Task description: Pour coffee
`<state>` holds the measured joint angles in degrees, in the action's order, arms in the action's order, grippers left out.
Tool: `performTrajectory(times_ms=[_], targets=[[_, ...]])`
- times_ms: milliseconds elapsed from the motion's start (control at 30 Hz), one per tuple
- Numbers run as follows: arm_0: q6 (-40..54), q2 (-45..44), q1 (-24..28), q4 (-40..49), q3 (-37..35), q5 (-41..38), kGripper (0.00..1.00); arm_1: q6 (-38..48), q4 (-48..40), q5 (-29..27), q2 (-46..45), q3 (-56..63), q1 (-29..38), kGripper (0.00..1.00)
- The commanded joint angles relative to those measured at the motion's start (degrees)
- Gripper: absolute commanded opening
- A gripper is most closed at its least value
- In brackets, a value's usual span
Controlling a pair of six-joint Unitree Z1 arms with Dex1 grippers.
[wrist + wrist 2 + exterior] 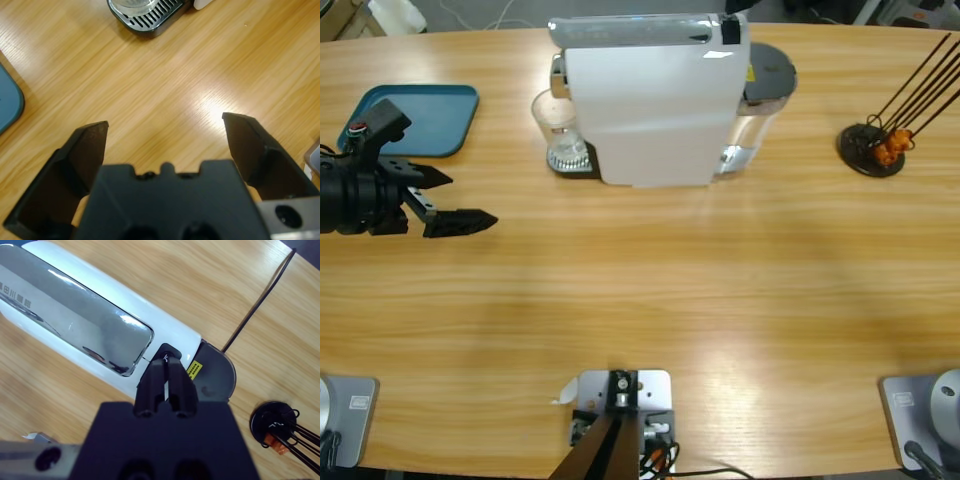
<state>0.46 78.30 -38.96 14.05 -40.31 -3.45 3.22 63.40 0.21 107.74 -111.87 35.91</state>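
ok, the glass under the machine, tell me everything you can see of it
The glass is a clear, round tumbler standing upright on the dark slotted drip tray at the left end of the white coffee machine. It looks nearly empty; any liquid in it is too faint to tell. Only the tray touches it. The left hand, open, is well short of it over bare table.
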Motion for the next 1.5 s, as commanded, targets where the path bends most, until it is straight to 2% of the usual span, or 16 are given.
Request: performTrajectory(times_ms=[33,1067,1500], targets=[[0.59,1.85,-0.59,-0.97,2.32,-0.15,0.996,-0.67,-0.65,1.03,3.85,-0.57,-0.67,0.0],[0.59,2.2,-0.59,-1.28,2.52,-0.15,0.996,0.26,-0.47,0.31,0.11,4.05,0.1,0.0],[0.59,2.17,-0.49,-1.48,2.6,-0.15,0.996,0.47,-1.49,0.58,2.78,3.87,0.12,0.0]])
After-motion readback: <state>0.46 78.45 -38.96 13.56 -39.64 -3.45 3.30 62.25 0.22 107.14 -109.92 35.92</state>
